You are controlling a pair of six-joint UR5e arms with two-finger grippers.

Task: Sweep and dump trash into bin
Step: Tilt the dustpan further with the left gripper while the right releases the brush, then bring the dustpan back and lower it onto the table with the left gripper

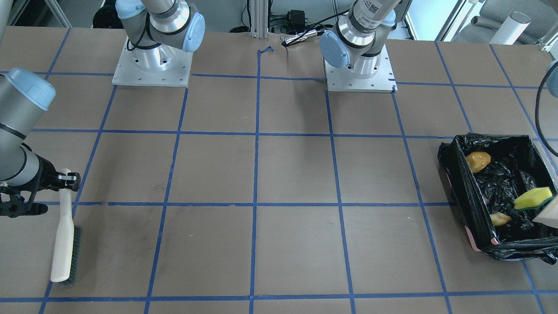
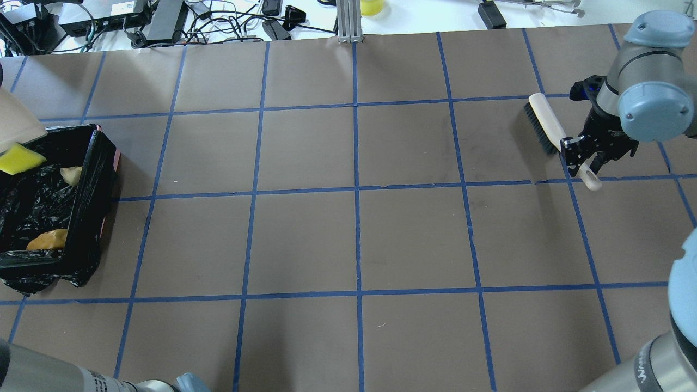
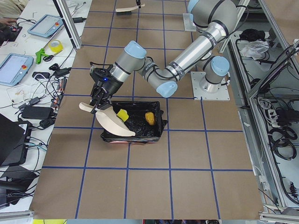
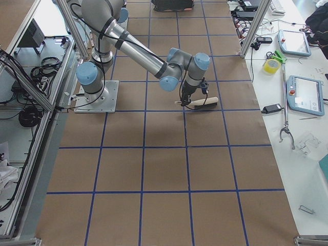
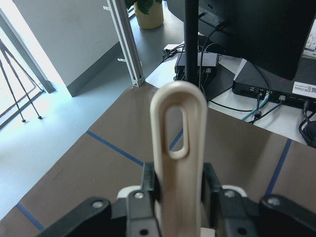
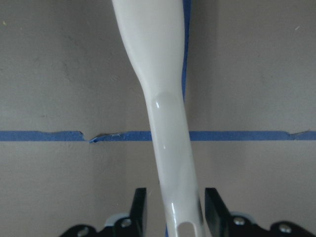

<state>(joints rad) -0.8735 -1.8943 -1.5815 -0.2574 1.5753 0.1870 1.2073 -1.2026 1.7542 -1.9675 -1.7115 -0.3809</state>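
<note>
The bin (image 1: pixel 462 183), lined with a black bag, holds the golden-brown lump (image 1: pixel 478 161) and the pale slice (image 1: pixel 499 218). The yellow-and-green sponge piece (image 1: pixel 532 198) sits at the lip of the beige dustpan (image 3: pixel 112 122), over the bin. My left gripper (image 5: pixel 178 185) is shut on the dustpan handle (image 5: pixel 178 128) and tilts the pan above the bin (image 3: pixel 159 130). My right gripper (image 6: pixel 176 205) straddles the handle of a cream brush (image 2: pixel 547 122) lying on the table. Its jaws stand slightly apart from the handle (image 6: pixel 170 148).
The bin (image 2: pixel 81 218) stands at the table's left end and the brush (image 1: pixel 64 237) at the right end. Both arm bases (image 1: pixel 152 61) are bolted along the robot's edge. Cables and electronics (image 2: pixel 136 22) lie beyond the far edge.
</note>
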